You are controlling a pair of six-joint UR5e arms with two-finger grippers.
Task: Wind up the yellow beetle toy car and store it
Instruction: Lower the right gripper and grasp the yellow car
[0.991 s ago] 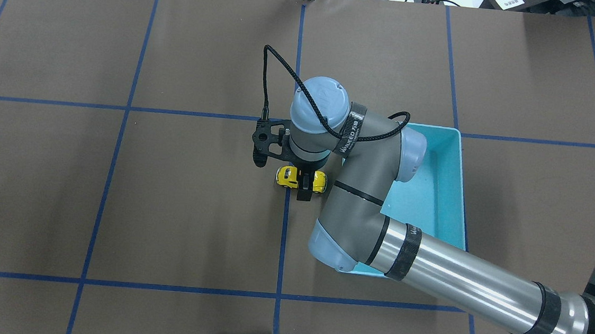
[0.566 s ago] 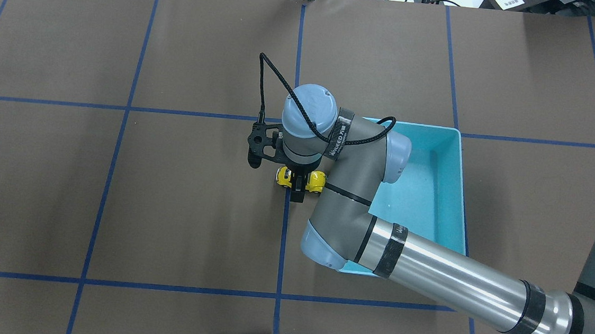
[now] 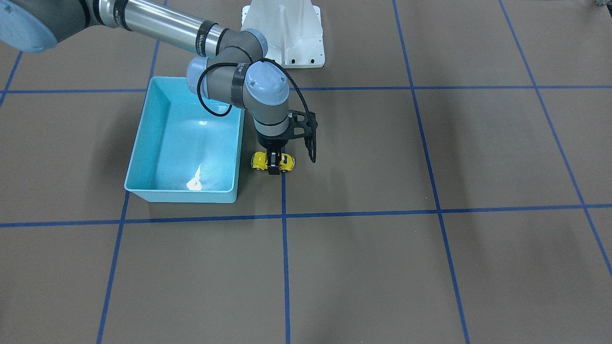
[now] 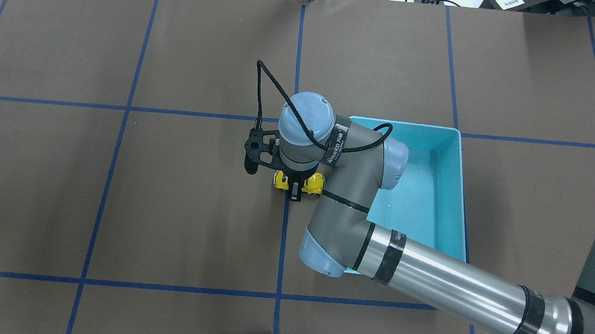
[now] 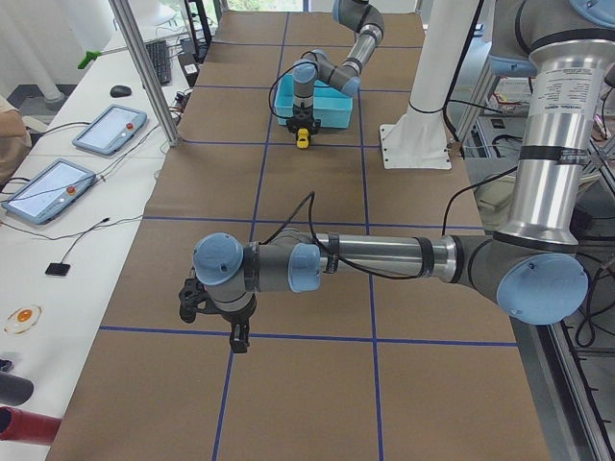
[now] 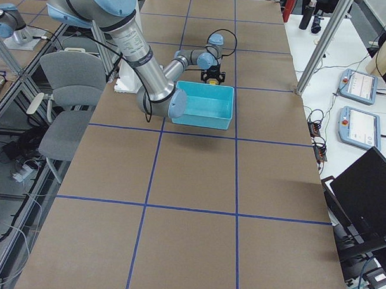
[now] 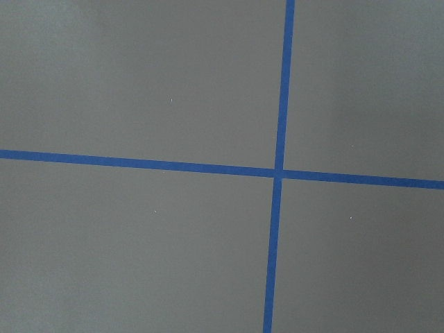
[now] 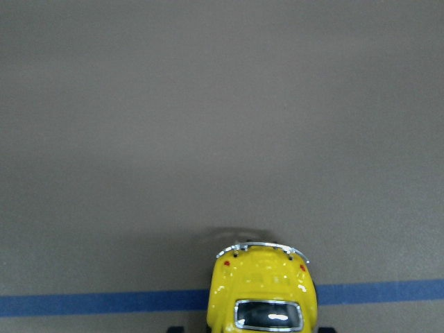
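The yellow beetle toy car (image 4: 314, 183) stands on its wheels on the brown table, just left of the turquoise bin (image 4: 456, 163). My right gripper (image 4: 294, 184) reaches straight down over the car's middle, with a finger (image 3: 273, 163) at each side, closing on it. The car also shows in the front view (image 3: 287, 163) and at the bottom of the right wrist view (image 8: 263, 284), tail end toward the camera, on a blue tape line. My left gripper (image 5: 237, 336) hangs over bare table far from the car. I cannot tell whether it is open or shut.
The bin (image 3: 181, 195) is open-topped with nothing in it, its near wall close beside the car. My right arm's elbow (image 4: 351, 192) overhangs the bin's left part. Blue tape lines (image 7: 280, 173) grid the table. A white mount (image 3: 284, 33) stands at the robot's edge.
My right wrist has shifted left and toward the robot's edge over the car. The car has barely moved, edging slightly left.
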